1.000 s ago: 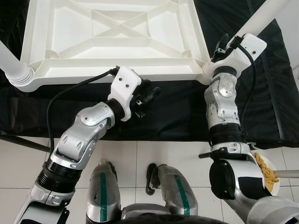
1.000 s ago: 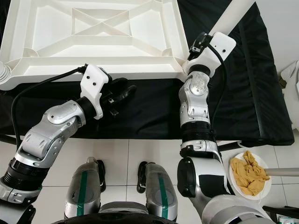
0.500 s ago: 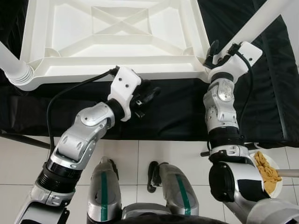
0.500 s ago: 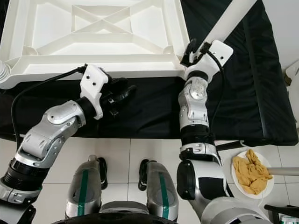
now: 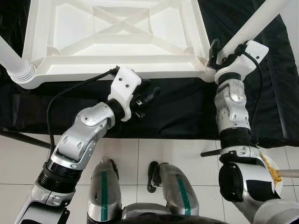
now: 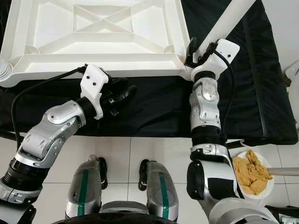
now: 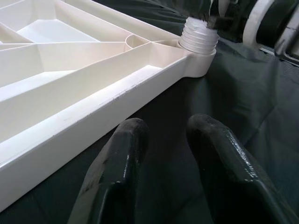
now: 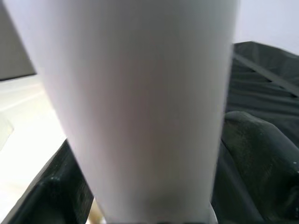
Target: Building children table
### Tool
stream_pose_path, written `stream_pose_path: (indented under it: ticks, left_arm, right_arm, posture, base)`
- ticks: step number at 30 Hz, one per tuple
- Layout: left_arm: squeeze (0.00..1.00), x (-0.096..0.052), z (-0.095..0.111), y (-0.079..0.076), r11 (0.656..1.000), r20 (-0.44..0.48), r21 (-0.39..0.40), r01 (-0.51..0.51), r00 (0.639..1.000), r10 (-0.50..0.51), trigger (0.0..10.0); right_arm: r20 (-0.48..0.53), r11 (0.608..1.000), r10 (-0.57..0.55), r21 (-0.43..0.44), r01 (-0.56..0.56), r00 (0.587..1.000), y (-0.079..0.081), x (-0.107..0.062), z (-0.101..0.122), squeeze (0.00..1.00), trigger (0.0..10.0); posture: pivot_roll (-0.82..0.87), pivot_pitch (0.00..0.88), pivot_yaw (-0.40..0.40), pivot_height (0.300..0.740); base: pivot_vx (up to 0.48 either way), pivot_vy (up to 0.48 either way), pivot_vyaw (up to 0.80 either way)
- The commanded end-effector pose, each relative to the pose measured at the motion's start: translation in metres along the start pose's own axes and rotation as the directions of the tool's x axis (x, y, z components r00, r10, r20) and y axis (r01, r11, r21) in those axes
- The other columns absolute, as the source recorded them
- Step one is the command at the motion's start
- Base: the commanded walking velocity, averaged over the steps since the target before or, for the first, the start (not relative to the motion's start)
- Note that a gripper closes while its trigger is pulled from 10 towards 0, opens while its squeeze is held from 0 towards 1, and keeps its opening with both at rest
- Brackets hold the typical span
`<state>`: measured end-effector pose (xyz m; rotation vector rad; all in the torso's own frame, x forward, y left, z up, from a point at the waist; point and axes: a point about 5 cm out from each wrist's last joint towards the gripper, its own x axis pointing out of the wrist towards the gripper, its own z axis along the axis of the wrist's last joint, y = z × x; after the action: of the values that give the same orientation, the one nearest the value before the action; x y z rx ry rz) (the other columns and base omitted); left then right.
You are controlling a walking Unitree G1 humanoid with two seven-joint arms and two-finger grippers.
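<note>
Left gripper (image 5: 148,96) hovers over the black cloth (image 5: 177,112) just short of the tabletop (image 5: 117,37), fingers slightly parted, empty. The tabletop lies underside up on the cloth. At its near right corner, the right gripper (image 5: 218,52) is clamped round a leg (image 5: 247,27). Step judged: seating that leg; next calls for twisting it home.

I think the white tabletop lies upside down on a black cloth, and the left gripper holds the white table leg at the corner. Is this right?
Not quite: the right gripper, not the left, holds the white table leg, as the right eye view shows. The left gripper is open over the black cloth. The tabletop does lie upside down.
</note>
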<state>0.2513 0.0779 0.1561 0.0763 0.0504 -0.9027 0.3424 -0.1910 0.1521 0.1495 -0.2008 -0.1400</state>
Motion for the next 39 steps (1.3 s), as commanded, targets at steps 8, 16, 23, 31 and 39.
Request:
stream_pose_path:
  ticks: [8, 16, 23, 31, 39]
  left_arm:
    - [0.00, -0.001, 0.001, -0.004, 0.999, -0.005, 0.007, 0.032, 0.999, -0.032, 10.0]
    - [0.00, 0.000, 0.001, -0.004, 0.999, -0.004, 0.008, 0.036, 0.999, -0.036, 10.0]
    - [0.00, -0.001, 0.002, -0.004, 0.999, -0.006, 0.012, 0.041, 0.999, -0.041, 10.0]
    - [0.00, -0.001, 0.002, -0.003, 0.999, -0.007, 0.016, 0.040, 0.999, -0.040, 10.0]
    - [0.00, -0.001, 0.003, -0.002, 0.999, -0.009, 0.022, 0.043, 0.999, -0.043, 10.0]
  right_arm:
    - [-0.019, 0.984, 0.171, 0.048, -0.170, 0.985, -0.002, -0.009, -0.003, 0.00, 10.0]
    - [-0.024, 0.956, 0.293, 0.020, -0.292, 0.956, -0.010, -0.007, 0.000, 0.00, 10.0]
    - [-0.032, 0.945, 0.323, -0.039, -0.324, 0.946, -0.028, 0.000, 0.006, 0.00, 10.0]
    - [-0.049, 0.934, 0.357, -0.008, -0.357, 0.933, -0.031, 0.001, 0.004, 0.00, 0.0]
    - [-0.038, 0.926, 0.378, 0.025, -0.377, 0.925, -0.028, 0.001, 0.001, 0.00, 0.0]
  posture:
    - [0.12, 0.098, -0.089, 0.740]
    - [0.12, 0.094, -0.085, 0.740]
    - [0.12, 0.083, -0.079, 0.740]
    - [0.13, 0.079, -0.078, 0.740]
    - [0.13, 0.069, -0.072, 0.740]
  base:
    - [0.000, 0.000, 0.00]
    - [0.000, 0.000, 0.00]
    - [0.000, 0.000, 0.00]
    - [0.000, 0.000, 0.00]
    - [0.000, 0.000, 0.00]
